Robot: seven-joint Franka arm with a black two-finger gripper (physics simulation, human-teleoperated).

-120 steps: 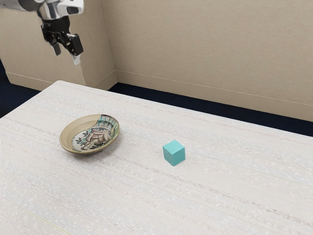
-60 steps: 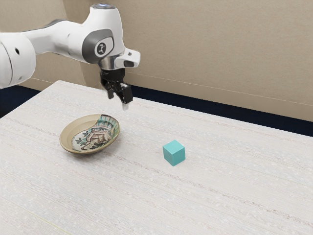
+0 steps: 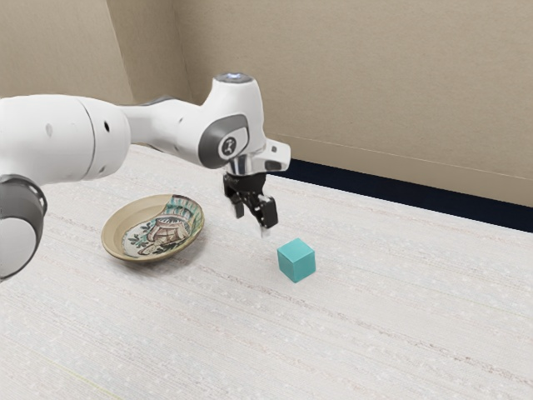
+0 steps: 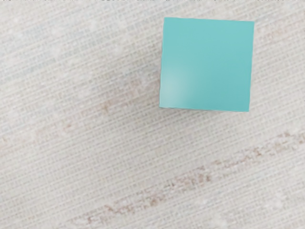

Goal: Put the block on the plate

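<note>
My gripper [image 3: 253, 225] hangs above the table in the exterior view, open, its two fingers apart with nothing between them. Just beyond it toward the exterior view's right, and lower, the turquoise block [image 3: 296, 260] rests on the table. From the hand's camera the block [image 4: 207, 65] is seen from above, its square top face whole. The plate [image 3: 133, 220], a shallow tan dish with a painted pattern inside, sits on the table toward the exterior view's left from the gripper and block.
The pale, streaked table [image 3: 208, 333] carries both things. My arm reaches in above the table from the exterior view's left, passing over the area behind the plate. A beige wall [image 3: 375, 83] stands beyond the table's far edge.
My arm has swung in toward the exterior view's right and come down, carrying the gripper past the plate to near the block. Block and plate have stayed where they were.
</note>
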